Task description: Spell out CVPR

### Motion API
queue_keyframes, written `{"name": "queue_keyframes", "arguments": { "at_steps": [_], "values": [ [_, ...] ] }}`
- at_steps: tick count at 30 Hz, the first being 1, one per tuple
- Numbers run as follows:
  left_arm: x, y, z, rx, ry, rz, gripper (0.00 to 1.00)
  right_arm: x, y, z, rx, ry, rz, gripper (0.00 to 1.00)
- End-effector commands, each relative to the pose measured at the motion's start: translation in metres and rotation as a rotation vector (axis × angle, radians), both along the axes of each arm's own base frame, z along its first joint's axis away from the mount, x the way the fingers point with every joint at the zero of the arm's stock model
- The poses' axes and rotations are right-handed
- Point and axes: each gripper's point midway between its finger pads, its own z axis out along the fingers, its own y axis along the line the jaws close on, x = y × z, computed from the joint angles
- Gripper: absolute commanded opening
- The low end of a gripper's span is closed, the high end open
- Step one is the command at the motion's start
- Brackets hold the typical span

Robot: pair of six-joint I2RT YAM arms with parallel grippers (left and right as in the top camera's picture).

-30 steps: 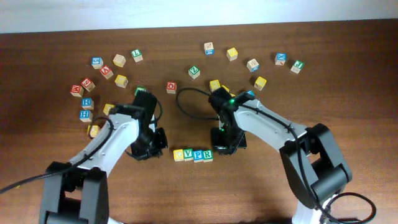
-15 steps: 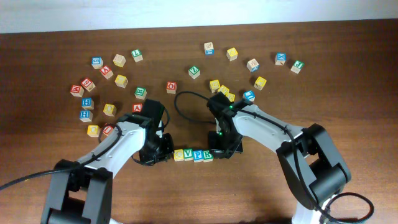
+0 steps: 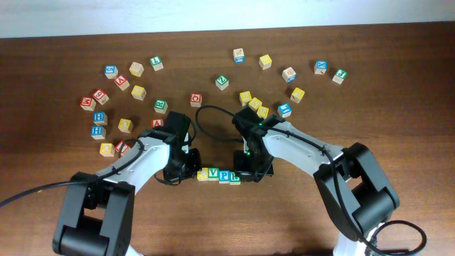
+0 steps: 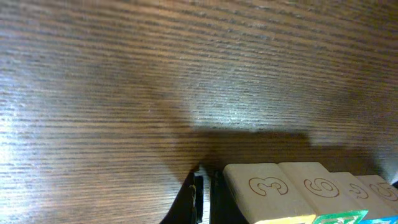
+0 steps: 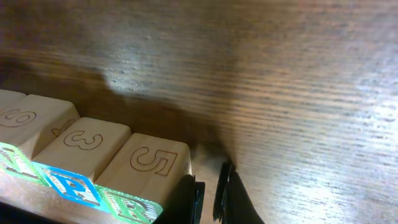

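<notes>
A row of four letter blocks (image 3: 219,175) reading C, V, P, R lies on the brown table, a little tilted. My left gripper (image 3: 190,169) is shut and empty, with its tips against the row's left end beside the yellow C block (image 4: 267,190). My right gripper (image 3: 249,171) is shut and empty, with its tips against the right end beside the green R block (image 5: 146,171). In the left wrist view the closed fingers (image 4: 205,199) touch the first block. In the right wrist view the fingers (image 5: 208,196) sit beside the last block.
Several loose letter blocks lie scattered across the back of the table: a cluster at the left (image 3: 117,78), a cluster at the right (image 3: 291,75), and some close behind the arms (image 3: 254,104). A red block (image 3: 157,123) sits by the left arm.
Both grippers have closed in on the row, the left from the left and the right from the right. The row has shifted slightly left and tilted.
</notes>
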Motion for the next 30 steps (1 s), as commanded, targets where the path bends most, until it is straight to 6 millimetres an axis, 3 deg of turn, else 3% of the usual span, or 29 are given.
{"name": "queue_keyframes", "arguments": {
  "at_steps": [1,7,10,15,17,20,23,26,28,30],
  "values": [
    [-0.002,-0.001,-0.005,-0.003,-0.002,-0.049,0.00,0.001,0.006,0.003,0.028,-0.011,0.001,0.05],
    [0.003,-0.002,-0.005,-0.008,-0.019,-0.047,0.00,0.001,0.004,0.003,0.019,-0.010,0.000,0.04],
    [0.007,0.003,-0.002,-0.009,-0.019,-0.026,0.00,0.003,-0.015,0.001,-0.092,-0.029,0.000,0.05],
    [0.005,0.029,-0.001,0.018,0.029,0.049,0.00,0.012,-0.035,0.012,-0.142,-0.012,-0.016,0.04],
    [0.004,0.044,-0.003,0.066,0.037,0.077,0.00,0.006,-0.037,0.027,-0.131,0.024,0.031,0.04],
    [0.010,0.073,-0.003,0.075,0.046,0.191,0.00,-0.011,-0.030,0.053,-0.130,0.040,0.085,0.04],
    [0.010,0.096,-0.003,0.075,0.064,0.275,0.00,-0.031,-0.013,0.064,-0.127,0.041,0.119,0.04],
    [0.012,0.117,-0.003,0.073,0.068,0.352,0.00,-0.050,0.017,0.052,-0.134,0.006,0.131,0.04],
    [0.009,0.127,-0.003,0.073,0.081,0.387,0.00,-0.052,0.040,0.048,-0.091,-0.061,0.176,0.04],
    [0.008,0.130,-0.003,0.073,0.085,0.397,0.00,-0.047,0.049,0.038,-0.144,-0.174,0.189,0.04]
  ]
}}
